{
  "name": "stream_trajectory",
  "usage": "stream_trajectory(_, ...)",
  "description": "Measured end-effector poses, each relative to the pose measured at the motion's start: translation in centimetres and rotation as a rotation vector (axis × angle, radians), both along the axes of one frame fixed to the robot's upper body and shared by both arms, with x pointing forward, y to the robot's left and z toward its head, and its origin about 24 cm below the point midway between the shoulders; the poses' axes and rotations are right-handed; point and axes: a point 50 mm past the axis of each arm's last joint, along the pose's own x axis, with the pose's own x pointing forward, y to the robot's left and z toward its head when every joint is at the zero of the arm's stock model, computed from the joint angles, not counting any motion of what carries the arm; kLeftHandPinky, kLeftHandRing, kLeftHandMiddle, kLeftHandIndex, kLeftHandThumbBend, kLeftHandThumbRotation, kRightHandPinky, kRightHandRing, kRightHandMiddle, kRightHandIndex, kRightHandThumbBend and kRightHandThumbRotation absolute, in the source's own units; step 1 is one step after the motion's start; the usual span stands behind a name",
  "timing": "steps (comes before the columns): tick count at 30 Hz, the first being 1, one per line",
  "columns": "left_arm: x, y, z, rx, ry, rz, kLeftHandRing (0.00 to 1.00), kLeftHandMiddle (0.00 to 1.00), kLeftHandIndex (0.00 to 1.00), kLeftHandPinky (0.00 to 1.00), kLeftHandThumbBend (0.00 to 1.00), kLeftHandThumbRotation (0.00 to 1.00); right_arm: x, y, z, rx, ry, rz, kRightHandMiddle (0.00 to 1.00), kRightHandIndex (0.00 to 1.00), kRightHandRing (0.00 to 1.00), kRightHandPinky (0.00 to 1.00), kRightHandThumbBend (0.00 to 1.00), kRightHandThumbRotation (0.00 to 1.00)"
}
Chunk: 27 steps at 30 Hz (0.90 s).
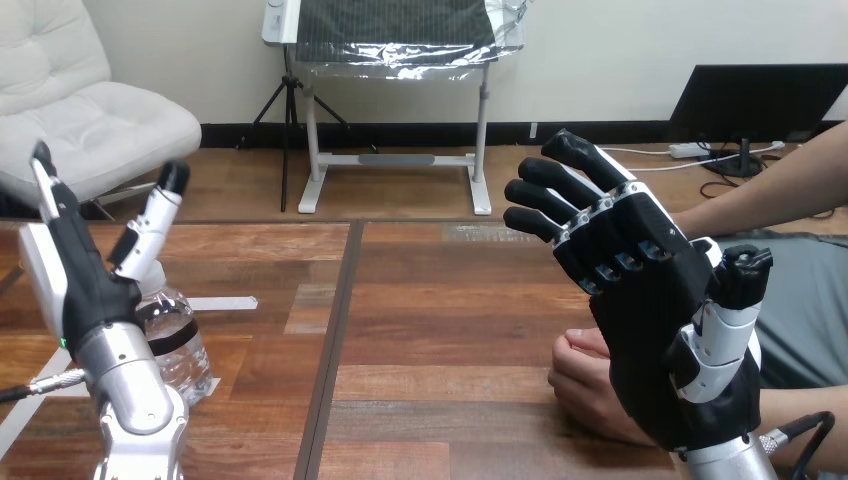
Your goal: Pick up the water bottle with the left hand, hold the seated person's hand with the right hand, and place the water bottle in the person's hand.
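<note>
Tabletop [440,330]: water bottle [182,345] beside left hand [78,285]

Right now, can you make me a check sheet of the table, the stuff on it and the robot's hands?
Surface: wooden table.
Job's things: water bottle upright at the left, partly behind the left hand; person's hand curled, resting on the table at the right.
Clutter: white strip flat beside the bottle.
Hands: left hand raised, open, holding nothing; right hand raised, open, in front of the person's hand.
Cables: one at each robot wrist; cords on the floor behind the table.
Surroundings: person's forearm at the right.
</note>
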Motion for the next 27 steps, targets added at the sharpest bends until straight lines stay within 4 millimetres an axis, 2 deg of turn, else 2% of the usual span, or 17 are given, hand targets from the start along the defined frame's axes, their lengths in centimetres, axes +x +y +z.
stream_trajectory(11,0.3,0.3,-1.9,-0.036,0.106,-0.013,1.00,1.00,1.00,1.00,0.88,0.54,0.0,-0.1,0.0,0.000,-0.002,0.002,0.83,0.85,0.83,0.81,0.74,1.00)
stream_trajectory(27,0.5,0.2,-4.0,-0.069,0.228,0.005,1.00,1.00,1.00,1.00,0.95,0.40,0.0,-0.1,0.0,0.004,-0.002,0.002,0.83,0.85,0.83,0.81,0.74,1.00)
